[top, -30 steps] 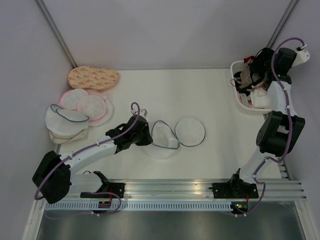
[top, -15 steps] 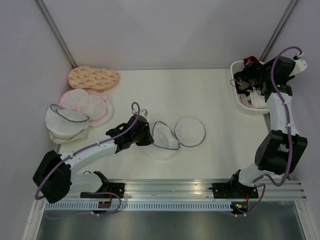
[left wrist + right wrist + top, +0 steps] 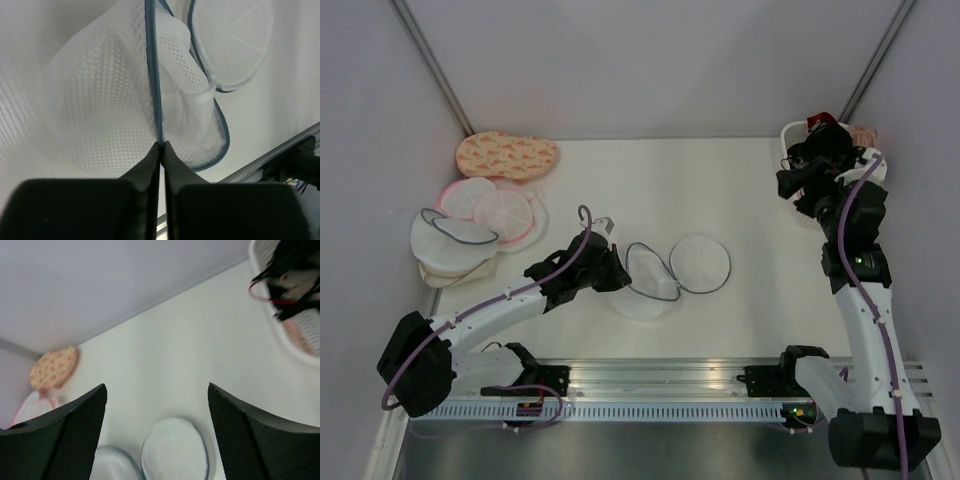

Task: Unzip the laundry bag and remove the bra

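The laundry bag (image 3: 655, 280) lies unzipped mid-table, its white mesh dome (image 3: 100, 100) spread beside its round lid (image 3: 700, 262). My left gripper (image 3: 618, 275) is shut on the bag's grey-blue zipper rim (image 3: 156, 90), the fingertips pinching it at the near side. The black bra (image 3: 292, 260) lies in the white basket (image 3: 280, 330) at the far right, with a red strap showing; in the top view my arm hides part of it. My right gripper (image 3: 157, 385) hangs open and empty beside the basket, facing the table.
An orange patterned bag (image 3: 507, 155), pink-rimmed round bags (image 3: 490, 205) and a stack of white bags (image 3: 450, 245) sit at the far left. The basket (image 3: 788, 135) holds other garments. A metal rail (image 3: 660, 385) runs along the near edge.
My right gripper opened, let the black bra go into the basket, and swung off it toward the table. The left arm edged slightly right, still pinching the rim.
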Robot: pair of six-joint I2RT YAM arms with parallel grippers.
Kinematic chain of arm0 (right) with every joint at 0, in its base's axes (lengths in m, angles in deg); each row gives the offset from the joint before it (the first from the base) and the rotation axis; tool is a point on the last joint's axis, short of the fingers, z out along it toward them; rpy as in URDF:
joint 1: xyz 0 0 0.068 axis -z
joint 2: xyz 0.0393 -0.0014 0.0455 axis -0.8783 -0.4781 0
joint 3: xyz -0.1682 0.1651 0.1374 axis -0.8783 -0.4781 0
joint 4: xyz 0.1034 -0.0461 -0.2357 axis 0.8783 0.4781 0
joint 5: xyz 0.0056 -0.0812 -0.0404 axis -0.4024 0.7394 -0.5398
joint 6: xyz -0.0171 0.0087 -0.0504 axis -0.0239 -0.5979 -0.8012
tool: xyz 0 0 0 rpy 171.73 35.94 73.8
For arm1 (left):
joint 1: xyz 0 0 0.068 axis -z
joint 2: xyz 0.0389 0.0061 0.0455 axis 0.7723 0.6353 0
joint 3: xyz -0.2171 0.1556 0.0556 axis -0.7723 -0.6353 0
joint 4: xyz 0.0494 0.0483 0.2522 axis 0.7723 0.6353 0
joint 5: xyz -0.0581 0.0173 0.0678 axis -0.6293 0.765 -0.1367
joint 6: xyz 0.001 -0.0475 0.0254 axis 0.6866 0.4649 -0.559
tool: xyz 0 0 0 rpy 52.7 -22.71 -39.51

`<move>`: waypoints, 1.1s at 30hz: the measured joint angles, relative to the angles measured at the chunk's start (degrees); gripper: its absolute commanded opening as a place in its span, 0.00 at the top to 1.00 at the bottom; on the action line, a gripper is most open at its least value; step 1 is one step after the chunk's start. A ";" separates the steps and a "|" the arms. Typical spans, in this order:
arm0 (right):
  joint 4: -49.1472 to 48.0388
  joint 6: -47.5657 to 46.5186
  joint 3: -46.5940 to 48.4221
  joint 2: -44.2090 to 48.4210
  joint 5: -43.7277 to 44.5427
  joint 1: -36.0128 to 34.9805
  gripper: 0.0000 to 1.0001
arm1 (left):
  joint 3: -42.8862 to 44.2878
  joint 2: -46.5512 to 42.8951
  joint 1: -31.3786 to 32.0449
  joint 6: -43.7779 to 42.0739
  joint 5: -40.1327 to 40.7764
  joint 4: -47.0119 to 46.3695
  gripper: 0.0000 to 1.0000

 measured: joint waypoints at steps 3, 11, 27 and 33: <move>0.66 -0.24 -7.67 6.84 -5.11 -5.60 0.02 | -1.18 -2.38 0.02 0.83 -0.22 -0.94 0.29; 2.14 -0.09 -21.20 17.03 -15.69 -17.16 0.02 | -5.20 -12.11 0.00 3.02 -0.11 -1.66 0.03; -3.78 3.08 -29.53 16.31 -20.13 -21.42 0.02 | -7.15 -33.92 0.00 2.97 -4.59 -5.51 0.01; -7.15 10.08 -42.95 15.69 -5.81 -21.42 0.03 | -7.15 -39.15 0.00 2.95 -3.52 -2.14 0.00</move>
